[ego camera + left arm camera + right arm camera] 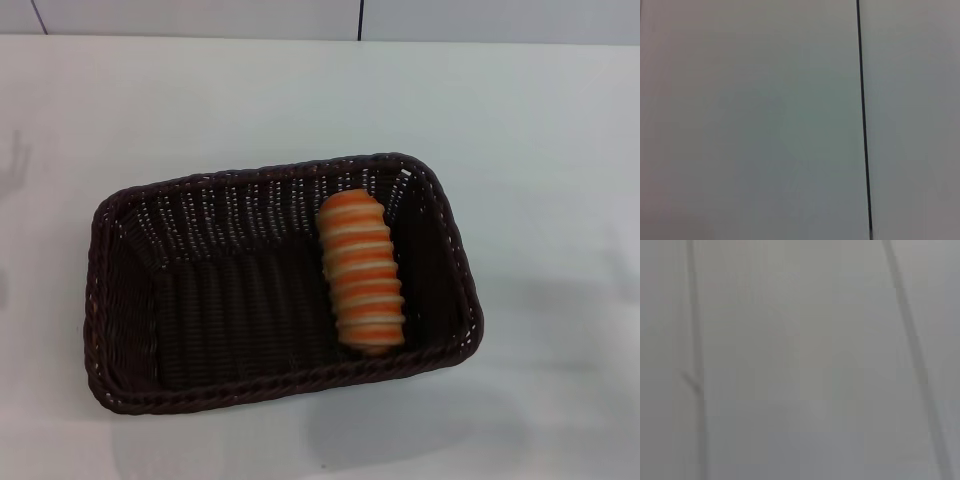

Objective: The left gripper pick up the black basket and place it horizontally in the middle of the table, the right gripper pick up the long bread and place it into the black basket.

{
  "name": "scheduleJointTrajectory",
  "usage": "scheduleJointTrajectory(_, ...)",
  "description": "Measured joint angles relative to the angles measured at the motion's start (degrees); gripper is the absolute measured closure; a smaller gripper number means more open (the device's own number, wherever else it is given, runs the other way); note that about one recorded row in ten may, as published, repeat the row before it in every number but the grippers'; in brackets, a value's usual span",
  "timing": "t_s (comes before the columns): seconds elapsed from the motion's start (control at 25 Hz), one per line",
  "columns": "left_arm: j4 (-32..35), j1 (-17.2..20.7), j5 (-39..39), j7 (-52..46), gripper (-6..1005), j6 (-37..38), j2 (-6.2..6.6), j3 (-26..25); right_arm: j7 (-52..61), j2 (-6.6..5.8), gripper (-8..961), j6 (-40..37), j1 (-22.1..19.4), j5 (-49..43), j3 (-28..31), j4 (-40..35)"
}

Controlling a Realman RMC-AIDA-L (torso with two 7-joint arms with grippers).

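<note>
The black basket (130,300) lies lengthwise across the middle of the white table (540,130) in the head view, slightly rotated. The long bread (361,268), orange with cream stripes, lies inside the basket in its right half. Neither gripper shows in the head view. The left wrist view and the right wrist view show only plain pale surfaces with thin dark lines, and no fingers.
A pale wall with a dark vertical seam (360,20) runs behind the table's far edge. The same kind of seam (863,120) shows in the left wrist view. Bare white tabletop surrounds the basket on all sides.
</note>
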Motion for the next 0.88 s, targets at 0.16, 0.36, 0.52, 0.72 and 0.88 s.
scheduleJointTrajectory(0.16,2.1,0.3,0.0,-0.7,220,-0.6,-0.44,1.5,0.0,0.05,178,-1.8,-1.2,6.6,0.2,-4.9)
scheduleJointTrajectory(0.36,2.3,1.7,0.0,-1.4,219,-2.1,-0.43,3.8,0.0,0.25,179,-1.8,-2.1,19.7,0.1,-4.3)
scheduleJointTrajectory(0.52,2.5,2.0,-0.4,-1.5,219,-2.4,-0.51,3.6,0.0,0.34,179,-1.1,-2.2,23.9,-0.2,-3.9)
scheduleJointTrajectory(0.72,2.6,2.1,-0.5,-2.9,218,-2.4,-0.51,3.7,0.0,0.44,178,0.7,-2.7,24.8,-0.3,-3.7)
scheduleJointTrajectory(0.88,2.6,2.0,-0.5,-3.7,218,-2.3,-0.49,3.7,0.0,0.44,178,1.3,-2.7,24.8,0.2,-3.4)
